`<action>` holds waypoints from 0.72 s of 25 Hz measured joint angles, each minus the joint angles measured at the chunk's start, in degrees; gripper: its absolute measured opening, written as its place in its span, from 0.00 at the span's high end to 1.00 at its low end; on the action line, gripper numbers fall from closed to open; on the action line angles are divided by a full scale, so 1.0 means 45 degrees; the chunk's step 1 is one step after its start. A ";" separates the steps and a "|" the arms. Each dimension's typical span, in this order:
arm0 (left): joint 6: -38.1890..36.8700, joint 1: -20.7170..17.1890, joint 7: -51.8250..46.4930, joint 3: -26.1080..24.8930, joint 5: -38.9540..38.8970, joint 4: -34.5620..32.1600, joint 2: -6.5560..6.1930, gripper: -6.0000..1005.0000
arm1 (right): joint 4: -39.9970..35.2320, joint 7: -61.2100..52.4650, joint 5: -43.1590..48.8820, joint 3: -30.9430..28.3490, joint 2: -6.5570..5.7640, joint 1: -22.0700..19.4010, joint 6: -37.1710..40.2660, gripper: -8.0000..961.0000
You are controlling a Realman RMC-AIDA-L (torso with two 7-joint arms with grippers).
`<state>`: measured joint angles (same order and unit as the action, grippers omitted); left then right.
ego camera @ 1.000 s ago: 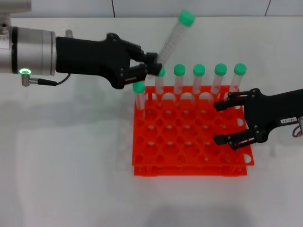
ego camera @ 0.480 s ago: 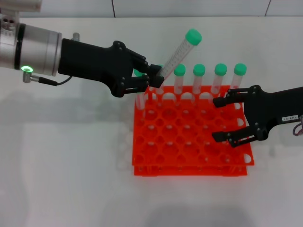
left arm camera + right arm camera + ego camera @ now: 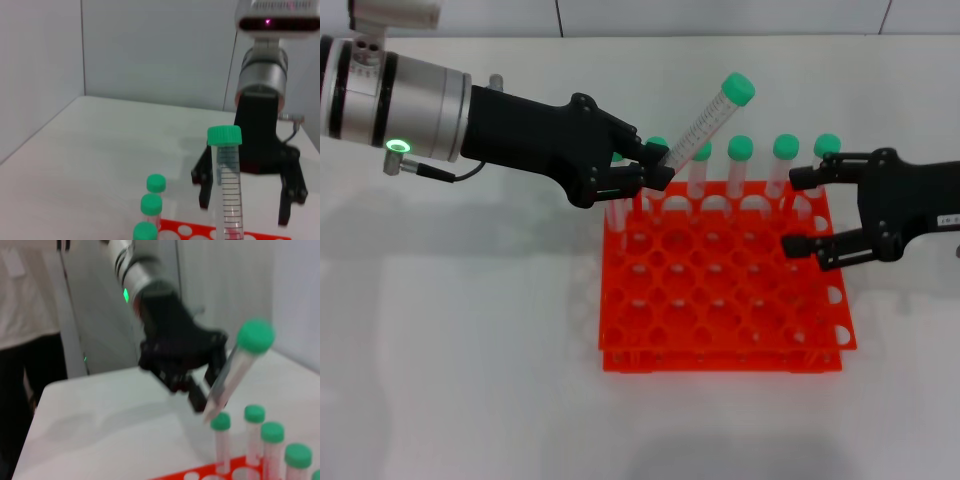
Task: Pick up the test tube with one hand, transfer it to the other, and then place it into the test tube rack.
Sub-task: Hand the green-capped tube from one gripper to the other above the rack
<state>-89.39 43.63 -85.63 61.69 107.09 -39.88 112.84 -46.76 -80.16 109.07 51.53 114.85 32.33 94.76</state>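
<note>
A white table (image 3: 470, 330) carries everything; on it sits the orange rack (image 3: 720, 300), a square grid of round holes, with a row of green-capped tubes (image 3: 740, 165) standing upright along its far edge and one more at its far left corner. The left arm (image 3: 400, 100), silver with a glowing green ring, reaches in from the left above the rack's far left corner; its black left gripper (image 3: 655, 172) is clamped on the lower end of the test tube (image 3: 705, 120), which is held in the air, tilted with its green cap up and leaning toward the right, over the back row of standing tubes. The right gripper (image 3: 802, 212), black on a silver arm, hovers over the rack's right side, fingers spread wide with nothing between them, well apart from the held tube; in the left wrist view it (image 3: 245, 192) stands beyond that tube (image 3: 227, 185), its open fingers pointing down.
</note>
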 joint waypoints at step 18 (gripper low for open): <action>0.0507 0.0331 -0.0092 0.0061 0.0777 0.0016 0.0259 0.81 | 0.1658 -0.0175 -0.2630 -0.0411 0.0077 -0.0040 0.0004 0.09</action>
<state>-87.11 45.12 -86.04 61.96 110.58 -39.81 114.01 -39.30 -80.95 97.23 49.68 115.20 32.15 94.78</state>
